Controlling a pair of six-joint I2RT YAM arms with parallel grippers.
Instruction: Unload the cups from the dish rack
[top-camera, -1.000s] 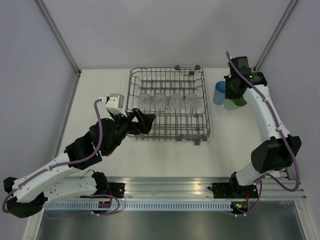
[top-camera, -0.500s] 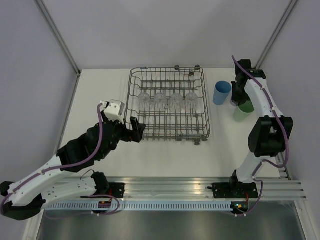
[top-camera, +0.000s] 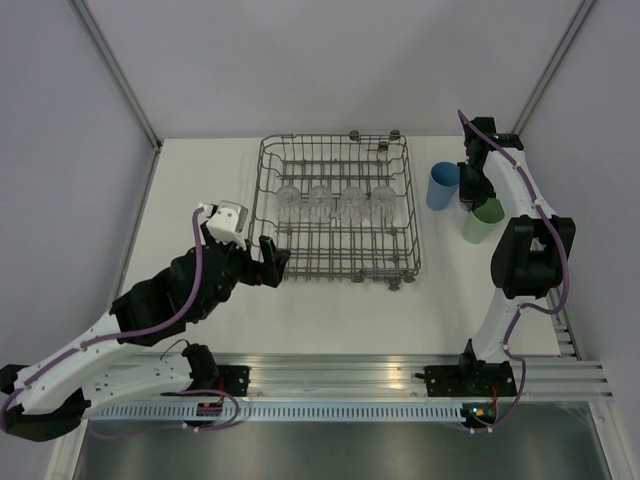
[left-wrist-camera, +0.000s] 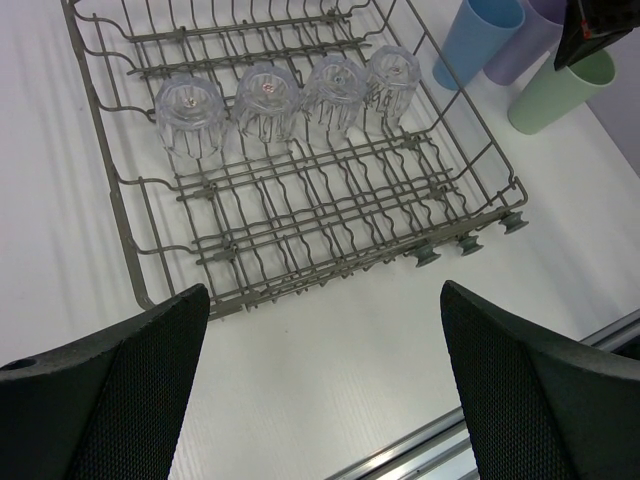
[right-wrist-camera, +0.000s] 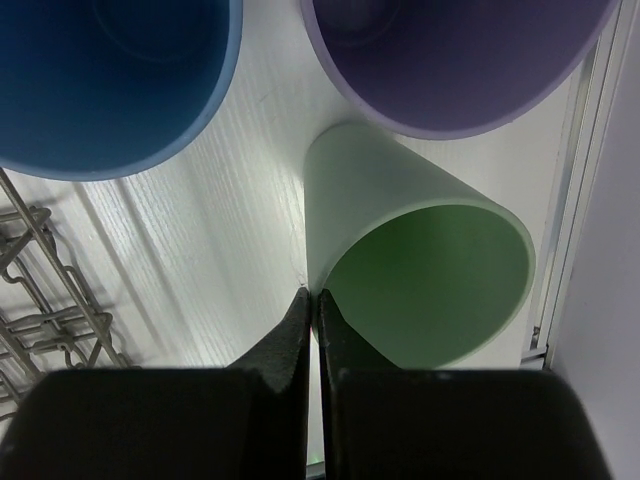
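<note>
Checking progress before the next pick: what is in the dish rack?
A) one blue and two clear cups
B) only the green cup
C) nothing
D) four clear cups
D: four clear cups sit in a row in the dish rack; the blue cup, lavender cup and green cup stand outside it.

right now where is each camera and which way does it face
Top external: above, behind the bases, looking down on the dish rack; both arms show.
Left wrist: on the left arm, facing four clear cups in the rack over the open left claw.
Right wrist: looking down past the shut right claw at the green cup.
Shared: both wrists see the green cup.
</note>
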